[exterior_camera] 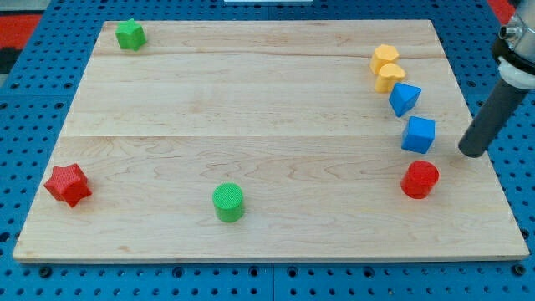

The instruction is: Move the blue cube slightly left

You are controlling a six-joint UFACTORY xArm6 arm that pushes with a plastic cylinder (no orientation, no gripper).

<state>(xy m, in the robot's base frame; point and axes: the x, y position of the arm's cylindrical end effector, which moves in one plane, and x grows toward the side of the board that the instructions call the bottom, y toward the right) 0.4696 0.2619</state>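
Observation:
The blue cube [419,135] sits at the view's right side of the wooden board [251,100]. My tip [471,152] is on the board just to the cube's right, a short gap away and not touching it. A second blue block [404,99], wedge-like in shape, lies just above the cube. A red cylinder-like block [420,179] lies just below the cube.
Two yellow blocks [386,67] lie side by side toward the view's top right. A green star-like block [129,34] is at the top left, a red star-like block [68,185] at the bottom left, and a green cylinder [228,202] at the bottom centre. A blue pegboard surrounds the board.

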